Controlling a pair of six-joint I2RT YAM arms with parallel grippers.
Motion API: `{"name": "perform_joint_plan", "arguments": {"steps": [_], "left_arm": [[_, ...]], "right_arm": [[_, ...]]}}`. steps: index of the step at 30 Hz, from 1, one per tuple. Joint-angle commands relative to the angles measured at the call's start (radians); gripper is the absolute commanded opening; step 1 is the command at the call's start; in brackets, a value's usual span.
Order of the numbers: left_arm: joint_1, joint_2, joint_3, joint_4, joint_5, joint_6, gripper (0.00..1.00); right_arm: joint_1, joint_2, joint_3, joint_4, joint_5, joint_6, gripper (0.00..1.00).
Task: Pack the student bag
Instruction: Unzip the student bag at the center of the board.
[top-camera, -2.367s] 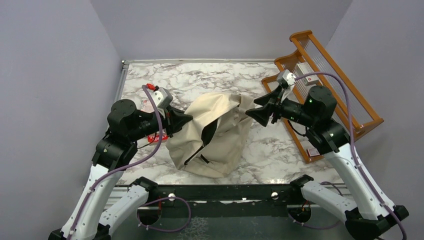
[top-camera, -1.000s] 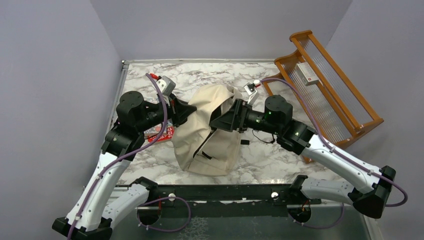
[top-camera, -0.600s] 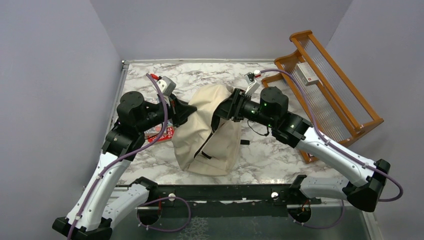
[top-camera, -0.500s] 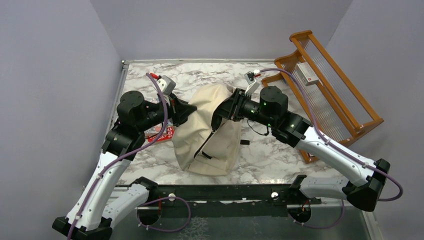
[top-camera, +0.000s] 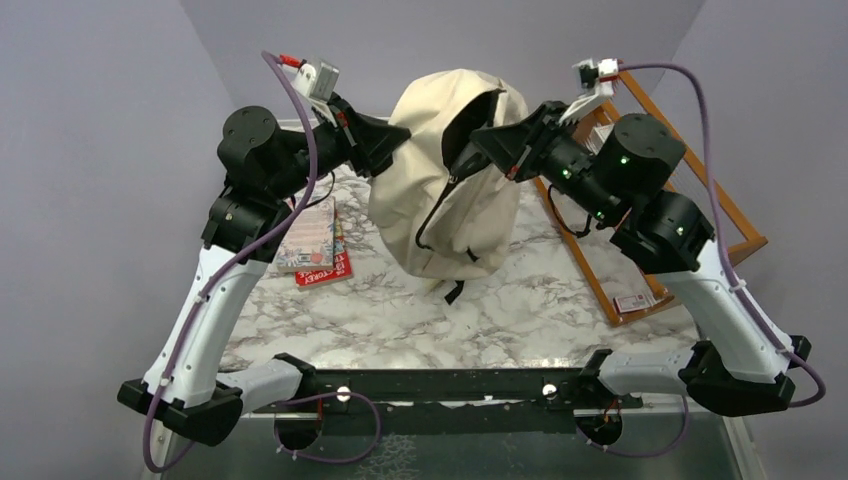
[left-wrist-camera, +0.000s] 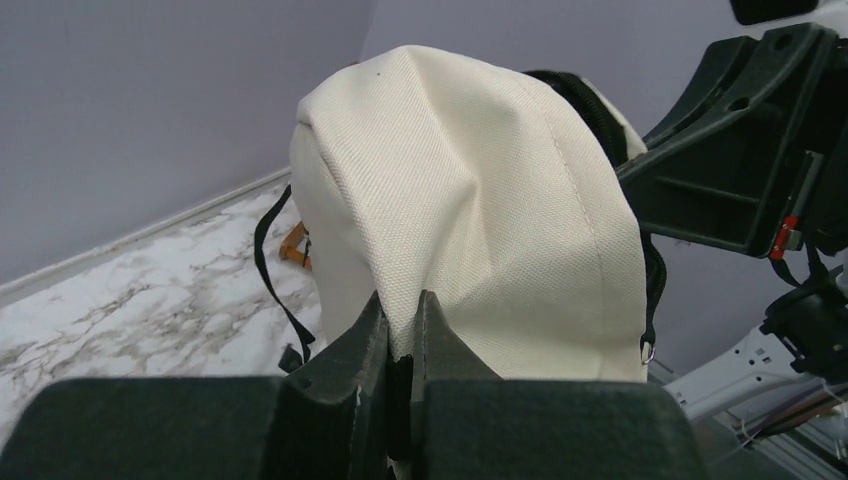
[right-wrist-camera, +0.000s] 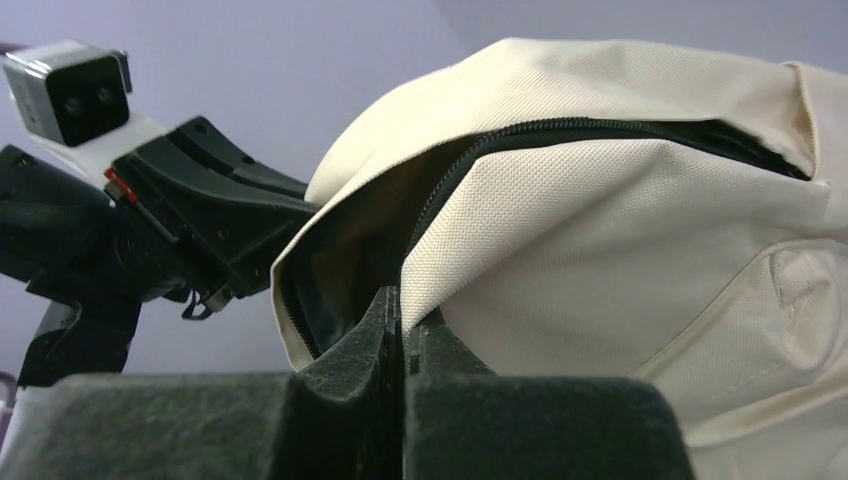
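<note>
Beige student bag (top-camera: 420, 185) hangs above the counter (top-camera: 520, 300), left end effector (top-camera: 400, 137) and right end effector (top-camera: 468, 157) each clamped on thin fabric folds; either pinch may slip if the arms pull apart, dropping it.

student bag (top-camera: 440, 195): above table (top-camera: 520, 300) | left gripper (top-camera: 400, 140): pinching it | right gripper (top-camera: 466, 158): pinching it

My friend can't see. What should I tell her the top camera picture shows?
Two robot arms hold a cream student bag up over a marble table, the left end effector and right end effector each pinching its fabric. Books lie on the table at left, a wooden rack at right.
</note>
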Motion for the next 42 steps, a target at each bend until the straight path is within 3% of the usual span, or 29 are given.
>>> {"name": "perform_joint_plan", "arguments": {"steps": [1,8,12,18,21,27,31,35,40,42], "left_arm": [[-0.002,0.076,0.071,0.054,-0.019,-0.084,0.00],[-0.025,0.127,-0.047,0.117,-0.068,-0.124,0.00],[-0.025,0.088,-0.289,0.199,-0.110,-0.120,0.00],[-0.025,-0.033,-0.663,0.360,-0.209,-0.103,0.00],[-0.025,-0.090,-0.802,0.421,-0.270,-0.111,0.00],[-0.015,-0.148,-0.948,0.467,-0.404,-0.169,0.00],[0.045,-0.128,-0.970,0.481,-0.397,-0.206,0.00],[0.132,-0.081,-0.916,0.474,-0.283,-0.192,0.14],[0.175,-0.086,-0.813,0.345,-0.287,-0.154,0.65],[0.178,-0.114,-0.777,0.259,-0.332,-0.139,0.79]], "right_arm": [[0.004,0.048,0.214,-0.091,0.156,-0.162,0.01],[0.002,0.238,0.529,-0.400,0.230,-0.311,0.00],[-0.010,0.279,0.452,-0.475,0.211,-0.336,0.01],[-0.072,0.203,-0.039,-0.222,0.072,-0.313,0.00],[-0.139,0.197,-0.207,-0.080,-0.018,-0.289,0.00],[-0.235,0.268,-0.307,0.089,-0.228,-0.263,0.01],[-0.279,0.338,-0.291,0.171,-0.387,-0.255,0.00],[-0.282,0.433,-0.213,0.214,-0.494,-0.296,0.01],[-0.283,0.544,-0.114,0.188,-0.583,-0.395,0.01],[-0.283,0.567,-0.129,0.203,-0.633,-0.401,0.01]]}}
